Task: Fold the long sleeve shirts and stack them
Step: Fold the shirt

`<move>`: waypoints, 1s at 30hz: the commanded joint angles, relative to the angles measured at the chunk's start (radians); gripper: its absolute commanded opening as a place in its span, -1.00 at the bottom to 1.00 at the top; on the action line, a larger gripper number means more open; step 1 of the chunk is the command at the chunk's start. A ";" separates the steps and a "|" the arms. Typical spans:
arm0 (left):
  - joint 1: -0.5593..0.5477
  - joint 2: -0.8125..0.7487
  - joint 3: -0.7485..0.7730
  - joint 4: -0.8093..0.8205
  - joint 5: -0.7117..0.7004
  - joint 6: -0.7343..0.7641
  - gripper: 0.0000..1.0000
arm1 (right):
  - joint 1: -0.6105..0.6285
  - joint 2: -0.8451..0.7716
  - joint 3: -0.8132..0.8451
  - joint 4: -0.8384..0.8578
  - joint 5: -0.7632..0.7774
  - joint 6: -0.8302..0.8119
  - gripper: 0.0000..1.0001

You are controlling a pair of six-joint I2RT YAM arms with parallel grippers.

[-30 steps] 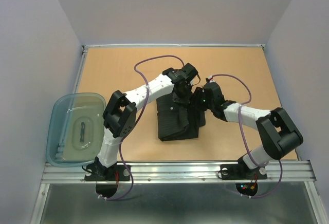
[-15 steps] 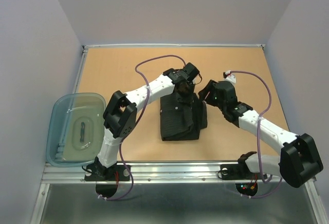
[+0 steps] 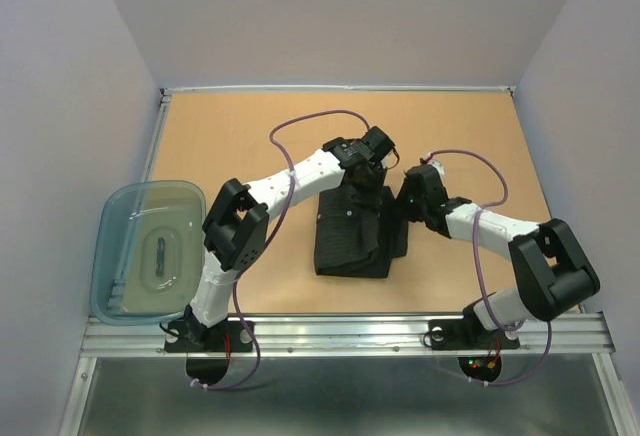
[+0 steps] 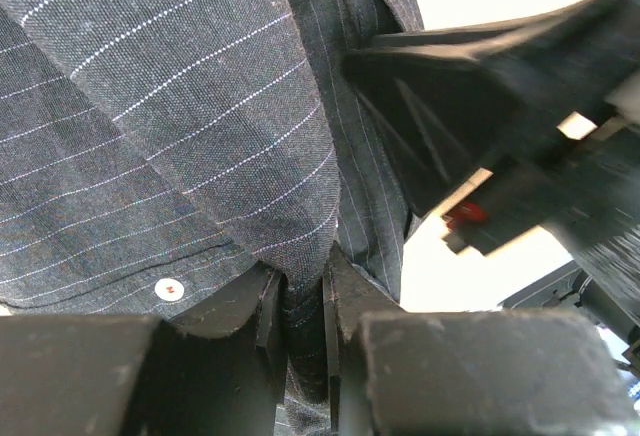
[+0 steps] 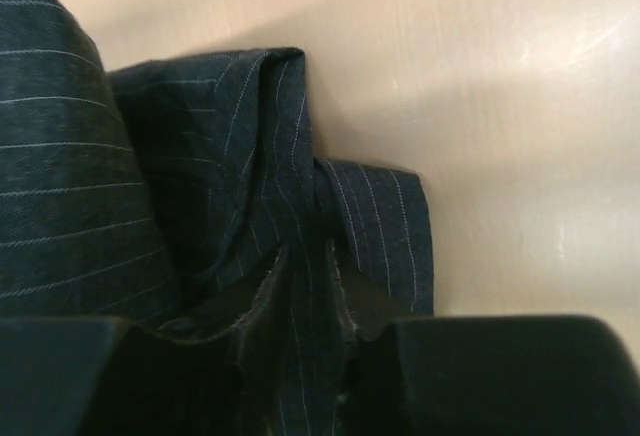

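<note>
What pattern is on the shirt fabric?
Dark shirt with thin pale pinstripes; clearest in left wrist view.

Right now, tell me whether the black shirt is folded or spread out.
Folded: the black shirt lies as a compact, layered rectangle on the table, not spread.

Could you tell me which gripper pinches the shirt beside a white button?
The left gripper, gripping the black pinstriped button-up shirt next to a small white button; the right gripper is still closing over buttonless fabric.

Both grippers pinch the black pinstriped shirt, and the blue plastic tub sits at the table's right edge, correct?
No. The tub sits at the left edge of the table, as the top external view shows. Only the left gripper pinches the shirt; the right gripper is still closing.
</note>
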 commanded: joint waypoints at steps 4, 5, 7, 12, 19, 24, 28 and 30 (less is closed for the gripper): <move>-0.031 0.028 0.024 0.010 0.004 0.042 -0.49 | -0.061 0.130 -0.012 0.152 -0.140 -0.026 -0.55; -0.036 0.032 0.023 0.010 0.004 0.042 -0.49 | -0.068 0.130 -0.015 0.161 -0.140 -0.026 -0.56; -0.049 0.054 0.024 0.011 0.006 0.047 -0.48 | -0.081 0.166 -0.021 0.187 -0.154 -0.027 -0.56; -0.072 0.083 0.049 0.002 -0.012 0.056 -0.32 | -0.091 0.184 -0.041 0.215 -0.189 -0.027 -0.56; -0.080 0.030 0.095 0.014 -0.041 0.018 0.04 | -0.094 0.074 -0.046 0.207 -0.172 -0.052 -0.55; -0.043 0.002 0.067 0.053 -0.068 -0.038 -0.02 | -0.095 0.031 -0.020 0.181 -0.165 -0.076 -0.53; 0.006 0.017 0.046 0.076 -0.055 -0.067 -0.35 | -0.094 0.034 -0.028 0.176 -0.168 -0.066 -0.53; 0.007 0.032 0.046 0.085 -0.049 -0.070 -0.43 | -0.095 0.032 -0.032 0.176 -0.169 -0.062 -0.53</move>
